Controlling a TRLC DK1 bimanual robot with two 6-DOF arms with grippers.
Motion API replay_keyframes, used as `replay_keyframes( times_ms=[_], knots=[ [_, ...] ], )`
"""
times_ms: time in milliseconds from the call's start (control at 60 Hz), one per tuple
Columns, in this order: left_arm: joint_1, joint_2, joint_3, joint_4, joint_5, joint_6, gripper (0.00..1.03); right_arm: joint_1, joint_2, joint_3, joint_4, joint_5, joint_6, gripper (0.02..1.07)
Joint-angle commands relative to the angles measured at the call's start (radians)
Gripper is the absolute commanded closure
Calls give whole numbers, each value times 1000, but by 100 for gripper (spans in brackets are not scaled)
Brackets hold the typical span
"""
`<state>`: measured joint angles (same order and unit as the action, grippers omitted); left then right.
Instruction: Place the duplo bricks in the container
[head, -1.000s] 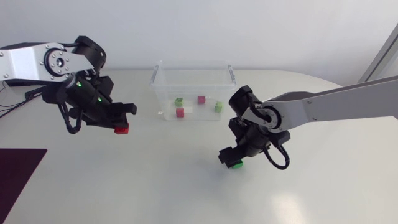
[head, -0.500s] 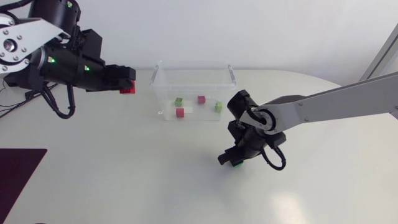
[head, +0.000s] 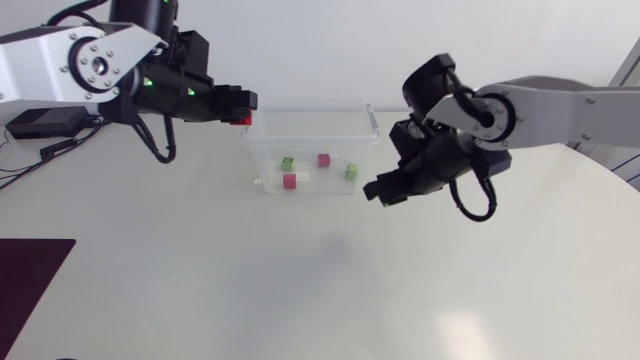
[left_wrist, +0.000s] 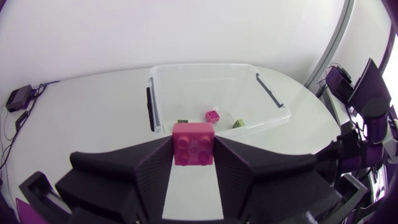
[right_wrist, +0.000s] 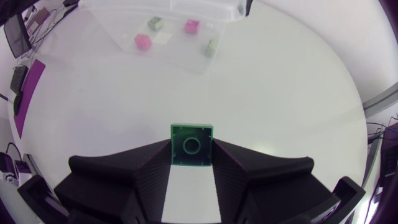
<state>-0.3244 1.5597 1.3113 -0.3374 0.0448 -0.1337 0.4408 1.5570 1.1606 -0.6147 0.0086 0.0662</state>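
**Two bricks gripped above the desk (head: 200, 290), four lying in the container (head: 372, 118)**

From the head view, the left arm (head: 70, 65) comes in from the left side. The left fingers (head: 232, 101) are narrowed onto a red brick (head: 244, 120) right at the clear container's left rear corner. The right arm (head: 560, 105) comes in from the right side. The right fingers (head: 385, 190) hang just outside the container's right front corner, and what they hold is hidden here. Four bricks rest on the container floor: two green, one red, one magenta. A dark mat (head: 30, 275) lies at the desk's near left edge.

In the left wrist view, the left fingers (left_wrist: 152, 171) press the red brick (left_wrist: 193, 144) from both sides, studs up. The container (left_wrist: 273, 99) stands ahead and lower. The right arm (left_wrist: 367, 118) shows to the right of the container.

In the right wrist view, the right fingers (right_wrist: 239, 165) clamp a green brick (right_wrist: 191, 145) from both sides, its hollow underside facing the camera. The brick hangs over bare desk (right_wrist: 292, 99), and the container (right_wrist: 205, 65) is well ahead.
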Motion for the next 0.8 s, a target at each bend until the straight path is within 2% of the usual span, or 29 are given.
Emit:
replay_keyframes(
  times_ms=[0, 267, 583, 783],
  knots=[
    [-8, 92, 77, 17, 1, 8, 76, -8, -20, 48, -39, 4, -17, 84],
    [-5, 275, 261, 17, 0, 22, 73, -17, -26, 188, -79, 2, -26, 84],
    [-1, 418, 421, 15, -14, 29, 72, -33, 15, 324, -68, -1, -36, 84],
    [-1, 510, 552, -51, -39, 25, 70, -39, 58, 419, -66, -9, -39, 84]
  ],
)
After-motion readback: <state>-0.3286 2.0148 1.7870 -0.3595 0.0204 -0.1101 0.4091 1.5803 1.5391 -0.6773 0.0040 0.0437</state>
